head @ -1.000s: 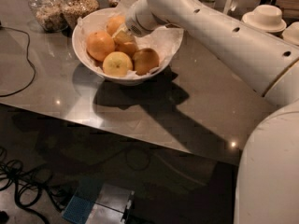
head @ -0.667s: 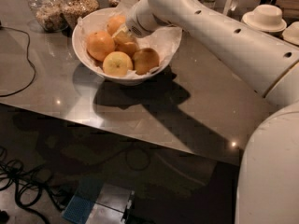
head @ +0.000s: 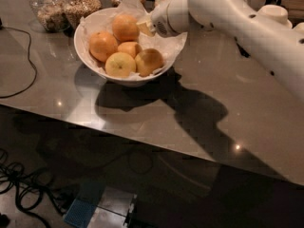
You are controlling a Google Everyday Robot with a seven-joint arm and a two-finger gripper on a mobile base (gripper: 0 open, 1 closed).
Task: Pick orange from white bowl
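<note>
A white bowl [head: 84, 51] stands on the grey tabletop [head: 199, 122], toward its far left part. It is lined with crumpled white paper [head: 176, 42] that rises above the rim at the back and on the right. Five oranges [head: 120, 64] lie in it, touching each other. The rear orange [head: 126, 27] sits highest, one lies at the left [head: 102, 45], one in the middle [head: 129, 48], and a darker one at the front right [head: 149, 61].

The white arm [head: 237, 20] reaches in from the right edge, over the tabletop. Its gripper [head: 145, 27] is above the bowl's right rear part, just beside the rear orange. Whether it touches that orange cannot be told, but it is closed.

Behind the bowl stand glass jars [head: 80, 4] with grainy brown contents. A black cable [head: 28, 61] curves across the tabletop at the left. Stacked small white dishes [head: 274, 13] sit at the far right, behind the arm. The arm and bowl cast a dark shadow [head: 190, 108] on the tabletop. Below the near edge, black cables [head: 19, 189] lie on the floor beside a blue-grey box [head: 95, 208].
</note>
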